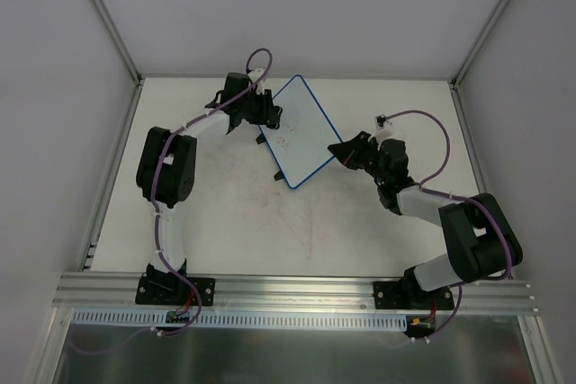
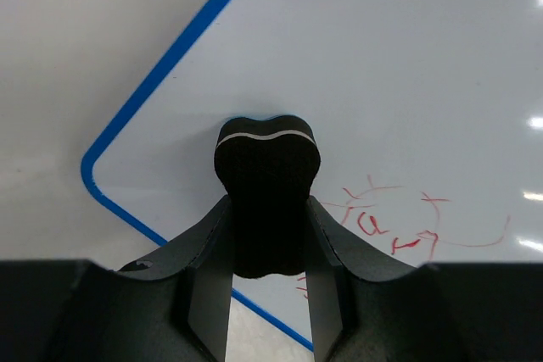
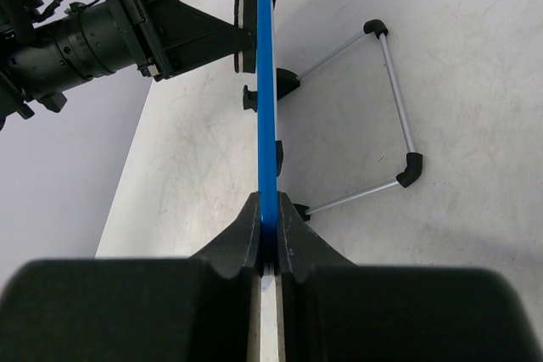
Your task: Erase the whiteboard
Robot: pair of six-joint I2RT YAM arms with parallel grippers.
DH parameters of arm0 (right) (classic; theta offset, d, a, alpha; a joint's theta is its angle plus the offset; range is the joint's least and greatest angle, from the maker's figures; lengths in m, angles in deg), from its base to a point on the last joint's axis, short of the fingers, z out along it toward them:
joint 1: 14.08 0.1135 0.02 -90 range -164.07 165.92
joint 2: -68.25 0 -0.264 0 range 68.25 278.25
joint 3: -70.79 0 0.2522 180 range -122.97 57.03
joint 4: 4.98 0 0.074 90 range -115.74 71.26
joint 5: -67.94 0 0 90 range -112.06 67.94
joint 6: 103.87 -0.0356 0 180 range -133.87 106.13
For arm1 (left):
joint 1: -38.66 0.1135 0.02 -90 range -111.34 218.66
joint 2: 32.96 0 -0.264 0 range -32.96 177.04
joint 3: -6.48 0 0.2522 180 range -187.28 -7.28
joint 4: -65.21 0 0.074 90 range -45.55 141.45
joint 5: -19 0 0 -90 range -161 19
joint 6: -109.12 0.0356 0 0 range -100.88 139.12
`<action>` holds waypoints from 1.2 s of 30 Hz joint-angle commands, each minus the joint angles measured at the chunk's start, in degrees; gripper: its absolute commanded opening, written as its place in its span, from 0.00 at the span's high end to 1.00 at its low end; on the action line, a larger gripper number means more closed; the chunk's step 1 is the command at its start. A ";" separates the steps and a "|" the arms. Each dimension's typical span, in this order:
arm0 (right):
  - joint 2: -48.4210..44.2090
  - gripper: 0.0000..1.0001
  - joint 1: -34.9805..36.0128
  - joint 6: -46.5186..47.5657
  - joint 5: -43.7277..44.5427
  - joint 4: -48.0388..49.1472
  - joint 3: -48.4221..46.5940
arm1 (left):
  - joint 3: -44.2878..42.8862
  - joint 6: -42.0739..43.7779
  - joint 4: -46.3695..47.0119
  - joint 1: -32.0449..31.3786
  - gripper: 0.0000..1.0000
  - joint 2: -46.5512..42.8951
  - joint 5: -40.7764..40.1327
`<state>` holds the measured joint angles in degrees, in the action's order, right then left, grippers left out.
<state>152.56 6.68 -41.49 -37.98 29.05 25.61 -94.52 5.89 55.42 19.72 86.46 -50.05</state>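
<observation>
The whiteboard [image 1: 301, 130], white with a thin blue rim, stands tilted on the table at the back middle. Red scribbles [image 2: 399, 225] mark its face [image 2: 407, 82]. My left gripper [image 1: 267, 112] is shut on a small black bone-shaped eraser [image 2: 267, 197] and presses its end against the board near a rounded corner. My right gripper [image 1: 340, 152] is shut on the board's blue edge [image 3: 266, 108], seen edge-on in the right wrist view. The left gripper with the eraser [image 3: 244, 33] also shows there, touching the board's left side.
A thin metal wire stand [image 3: 392, 99] with black corner pieces sits behind the board on the white table [image 1: 234, 222]. Grey enclosure walls and aluminium posts [image 1: 108, 20] ring the table. An aluminium rail [image 1: 297, 290] runs along the near edge.
</observation>
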 commanded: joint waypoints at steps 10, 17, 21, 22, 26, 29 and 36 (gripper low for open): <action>0.50 1.00 0.34 4.76 -0.51 0.73 -1.36 | -3.37 -4.08 -0.10 1.98 1.00 4.25 -1.09; 0.68 1.00 0.43 4.76 -0.60 0.73 -1.45 | -2.23 -2.33 0.60 0.84 1.00 3.02 1.46; 0.94 1.00 0.43 4.76 -0.78 0.73 -1.63 | -2.05 -0.39 1.57 -0.57 1.00 2.40 2.52; 0.85 1.00 0.43 4.76 -0.78 0.73 -1.63 | -2.05 -0.04 1.83 -0.92 1.00 2.23 3.47; 1.03 1.00 0.34 4.85 -0.95 0.73 -1.72 | -1.88 3.38 2.19 -3.20 1.00 1.53 5.85; 1.03 1.00 0.43 4.94 -0.95 0.73 -1.63 | -0.92 5.58 2.19 -5.93 1.00 0.38 6.47; 1.20 1.00 0.34 4.94 -1.22 0.73 -1.98 | 2.16 9.19 1.92 -10.94 1.00 -2.87 8.75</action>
<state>152.76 6.35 -41.84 -37.96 28.74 25.57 -94.28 12.73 57.34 15.44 85.41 -49.19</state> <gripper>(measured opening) 0.054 0.326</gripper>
